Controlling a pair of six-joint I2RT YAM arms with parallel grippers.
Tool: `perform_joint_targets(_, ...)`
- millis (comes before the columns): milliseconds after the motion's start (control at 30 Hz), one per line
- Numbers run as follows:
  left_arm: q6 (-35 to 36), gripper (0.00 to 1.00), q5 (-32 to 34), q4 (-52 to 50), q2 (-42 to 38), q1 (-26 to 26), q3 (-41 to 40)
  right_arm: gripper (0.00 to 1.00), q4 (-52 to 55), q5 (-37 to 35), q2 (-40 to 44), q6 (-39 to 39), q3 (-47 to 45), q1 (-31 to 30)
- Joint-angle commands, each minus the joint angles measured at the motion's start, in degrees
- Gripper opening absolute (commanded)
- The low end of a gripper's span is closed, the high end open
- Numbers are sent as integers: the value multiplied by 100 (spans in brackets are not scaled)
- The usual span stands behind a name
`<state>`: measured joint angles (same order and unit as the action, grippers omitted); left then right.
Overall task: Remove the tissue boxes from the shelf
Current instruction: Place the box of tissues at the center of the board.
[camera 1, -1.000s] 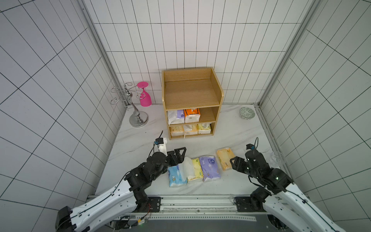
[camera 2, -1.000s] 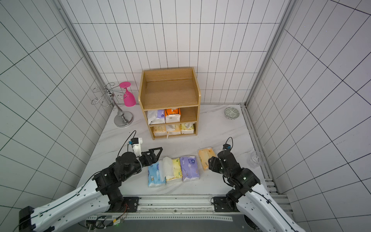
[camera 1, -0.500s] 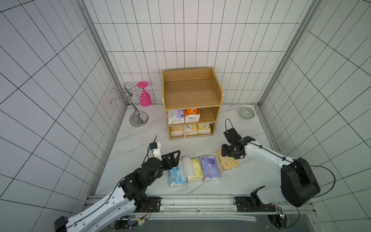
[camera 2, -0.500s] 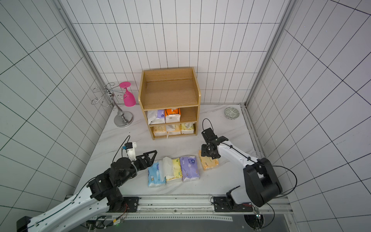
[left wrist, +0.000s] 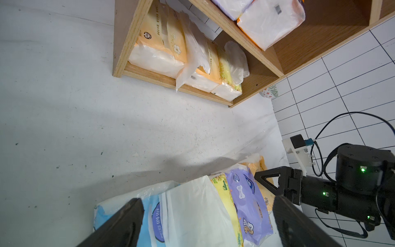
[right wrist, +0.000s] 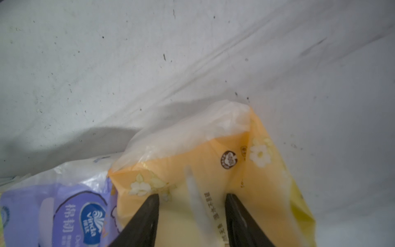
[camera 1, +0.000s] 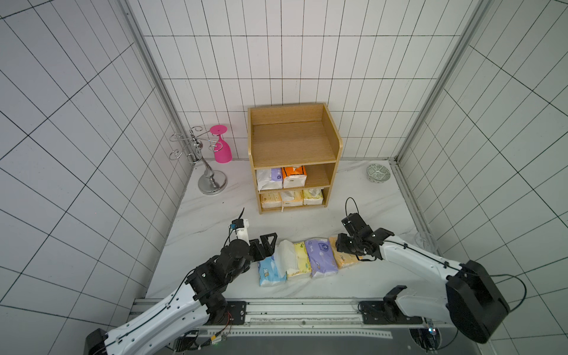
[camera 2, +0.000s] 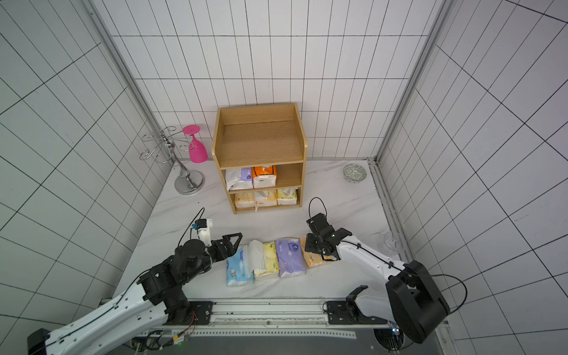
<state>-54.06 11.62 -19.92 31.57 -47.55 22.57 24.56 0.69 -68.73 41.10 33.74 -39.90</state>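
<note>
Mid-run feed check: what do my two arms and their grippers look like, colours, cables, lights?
Both the left arm and the right arm have white link shells and black joint housings. The left gripper and right gripper are black, with triangular cut-out fingers. A white camera bracket sits at each wrist, with thin black cable looping off it. Small green lights glow near the right wrist.

Marble table (camera 1: 212, 218) with shelf (camera 1: 292, 144), four tissue packs (camera 1: 321, 258)

We noted a light-wood shelf (camera 1: 292, 144), a light blue pack (camera 1: 268, 272), a yellow pack (camera 1: 302, 256), a purple pack (camera 1: 321, 258) bearing a white-and-blue logo, a pale orange pack (right wrist: 213, 171) dotted with white flowers, a bright orange pack (camera 1: 294, 172), a pink glass (camera 1: 222, 149) and white wall tiles (camera 1: 276, 61).
</note>
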Motion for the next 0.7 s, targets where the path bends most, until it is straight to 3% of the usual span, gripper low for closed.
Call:
perform_joint_targets(0, -7, 98, -86, 231, -41, 18, -75, 55, -37, 169, 533, 626, -410, -155)
perform_joint_targets(200, -8, 98, -125, 259, -10, 18, -75, 59, 491, 1, 1809, 777, -333, -262)
perform_joint_targets(333, 73, 98, 4, 278, -11, 14, -45, 61, 587, -51, 2367, 479, -25, -261)
perform_joint_targets(433, 277, 98, 141, 268, -2, 97, 160, 61, -191, 367, 2571, 471, 71, -257)
perform_joint_targets(567, 569, 98, -306, 681, -16, 494, 329, 60, -2259, 1254, 2260, 710, 52, -262)
perform_joint_targets(667, 677, 98, -784, 1032, 108, 1026, 394, 58, -3412, 1218, 1770, 987, 182, -261)
